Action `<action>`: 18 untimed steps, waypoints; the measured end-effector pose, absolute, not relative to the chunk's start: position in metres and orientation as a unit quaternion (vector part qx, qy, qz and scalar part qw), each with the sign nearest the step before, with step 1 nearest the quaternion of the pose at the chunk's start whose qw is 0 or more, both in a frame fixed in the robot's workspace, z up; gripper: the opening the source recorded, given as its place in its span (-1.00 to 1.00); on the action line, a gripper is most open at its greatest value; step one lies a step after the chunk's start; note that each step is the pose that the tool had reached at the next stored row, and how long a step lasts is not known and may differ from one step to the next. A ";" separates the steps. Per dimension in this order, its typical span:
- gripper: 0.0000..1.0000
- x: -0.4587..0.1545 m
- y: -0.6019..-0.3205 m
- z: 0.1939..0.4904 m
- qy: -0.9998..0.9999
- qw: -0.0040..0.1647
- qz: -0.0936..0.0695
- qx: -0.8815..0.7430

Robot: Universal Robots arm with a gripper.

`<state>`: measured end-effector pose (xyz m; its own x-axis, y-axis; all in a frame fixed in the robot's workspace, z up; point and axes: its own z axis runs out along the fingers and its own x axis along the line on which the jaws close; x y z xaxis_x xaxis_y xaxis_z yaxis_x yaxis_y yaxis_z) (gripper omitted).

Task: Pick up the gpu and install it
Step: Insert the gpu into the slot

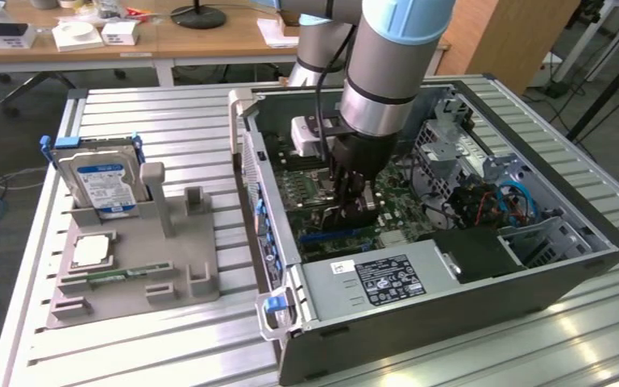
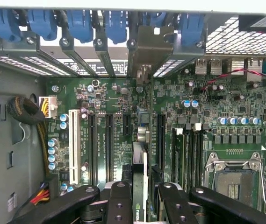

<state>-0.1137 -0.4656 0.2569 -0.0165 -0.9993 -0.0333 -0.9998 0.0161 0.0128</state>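
Gpu (image 2: 140, 163) sits clamped edge-on in the narrowly parted gripper (image 2: 144, 191) over the motherboard (image 2: 207, 102); any tilt could jam its edge.

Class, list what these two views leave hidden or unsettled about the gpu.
- Wrist view: the gpu shows edge-on in the gripper; its broad face is unseen.
- Exterior view: the arm and gripper hide the gpu's lower edge.
- Seated or not: cannot tell.

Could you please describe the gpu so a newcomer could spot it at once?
Look inside the open computer case, over the green motherboard. The gpu is the thin card held edge-on between the black fingers of the tool, unlike the empty slots beside it.
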 end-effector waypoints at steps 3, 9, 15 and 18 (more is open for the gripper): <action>-0.47 -0.114 -0.466 0.257 0.713 0.007 0.016 -0.701; -0.47 -0.114 -0.464 0.257 0.713 0.007 0.016 -0.701; -0.47 -0.115 -0.464 0.255 0.713 0.007 0.016 -0.701; -0.47 -0.115 -0.464 0.254 0.713 0.007 0.016 -0.701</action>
<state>-0.1147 -0.4638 0.2541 -0.0166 -0.9993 -0.0332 -0.9998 0.0162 0.0130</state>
